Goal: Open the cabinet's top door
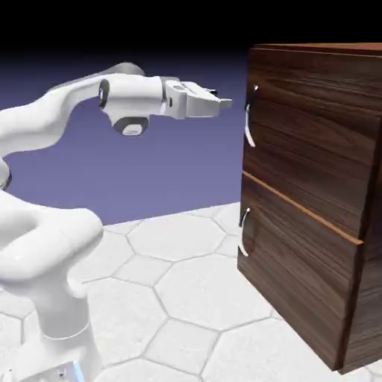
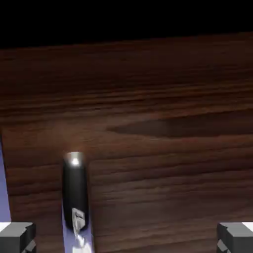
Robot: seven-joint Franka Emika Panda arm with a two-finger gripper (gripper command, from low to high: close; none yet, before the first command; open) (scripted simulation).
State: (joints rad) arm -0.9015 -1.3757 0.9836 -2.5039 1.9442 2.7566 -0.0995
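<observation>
The tall dark-brown wood-grain cabinet (image 1: 306, 194) stands at the exterior view's right, its top door (image 1: 313, 127), an upper dark wood-grain panel, above an orange edge strip (image 1: 298, 205) and a matching lower panel (image 1: 298, 261). The thin curved silver top handle (image 1: 250, 127) sits near that door's left edge. The white two-finger gripper (image 1: 226, 103) is just left of the handle, level with its upper part and apart from it. In the hand view, the handle shows low and left of centre, inward of the left-hand fingertip, with wood grain filling most of the rest. The gripper is wide open, with nothing between its fingertips. Small marks on the wrist and on the robot's base (image 1: 56, 369) are too small to read. The white arm (image 1: 37, 123) reaches rightward, its hand roughly horizontal and pointing at the cabinet.
</observation>
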